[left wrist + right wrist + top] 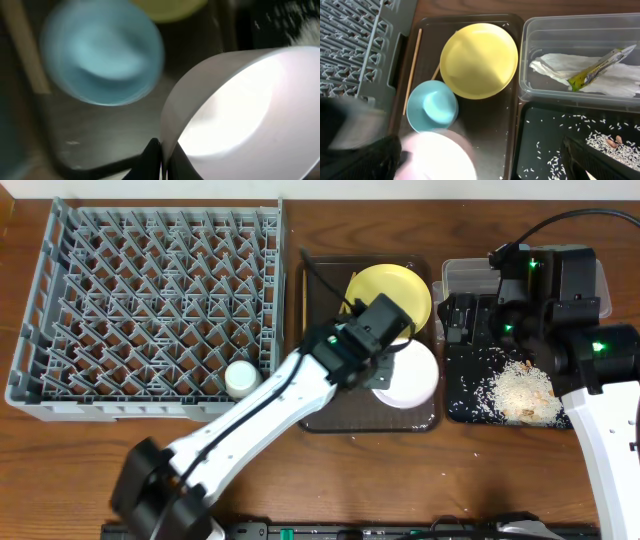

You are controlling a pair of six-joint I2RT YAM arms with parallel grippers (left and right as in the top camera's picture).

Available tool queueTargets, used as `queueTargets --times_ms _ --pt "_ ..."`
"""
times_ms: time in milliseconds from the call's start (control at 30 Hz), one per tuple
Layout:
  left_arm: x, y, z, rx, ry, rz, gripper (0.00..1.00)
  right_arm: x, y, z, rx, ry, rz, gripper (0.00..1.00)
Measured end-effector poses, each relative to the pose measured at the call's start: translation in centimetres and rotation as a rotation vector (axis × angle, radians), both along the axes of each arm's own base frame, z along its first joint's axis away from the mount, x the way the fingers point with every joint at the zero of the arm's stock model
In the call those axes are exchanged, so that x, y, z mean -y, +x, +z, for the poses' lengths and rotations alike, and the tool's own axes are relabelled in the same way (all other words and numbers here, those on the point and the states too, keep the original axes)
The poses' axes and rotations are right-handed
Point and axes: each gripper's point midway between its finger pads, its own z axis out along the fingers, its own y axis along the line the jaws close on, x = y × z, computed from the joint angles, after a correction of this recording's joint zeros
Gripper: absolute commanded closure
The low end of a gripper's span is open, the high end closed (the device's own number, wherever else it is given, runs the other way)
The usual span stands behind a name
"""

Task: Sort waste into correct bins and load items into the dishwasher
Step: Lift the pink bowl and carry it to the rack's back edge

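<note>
Slippage is the chief hazard: the left gripper (161,161) is pinched on one thin point of the rim of the round white bowl (240,115), its jaws closed either side of the wall, so the bowl's whole weight hangs off that single hold. The bowl looks tilted in the left wrist view, over the right end of the dark brown rectangular serving tray (330,418); whether its base is clear of the tray cannot be told. A smooth rim could rotate or slide out of the fingers during a swing toward the large grey plastic pegged dish rack (120,406), where the small white cup (241,377) stands near the front wall. A drop would likely land on the round light blue bowl (102,55) or the round yellow plate (479,60), both close beside it on the tray, and a thin wooden chopstick (413,70) lies along the tray's left edge, on the way to the rack. The rack's wall is a second risk: a bowl carried low could clip it, and a tilted set-down between pegs might tip against the cup. The right gripper (466,318) hangs over the clear plastic tub (570,37) and the glossy black tray (530,160) strewn with white rice scraps (522,392); its fingers are spread wide. The crumpled white napkin (570,67) and green-and-yellow sachet (597,65) lie in the tub
</note>
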Motion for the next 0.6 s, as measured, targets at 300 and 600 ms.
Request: queueTargets --times_ms 300,600 --pt "-7.7 4.7 3.8 0.329 0.300 0.217 0.93 0.0 0.0 0.0 -0.001 -0.002 -0.001 0.01" --pt "-14.6 10.0 7.9 0.572 0.485 0.435 0.93 0.0 0.0 0.0 -0.001 -0.001 -0.001 0.01"
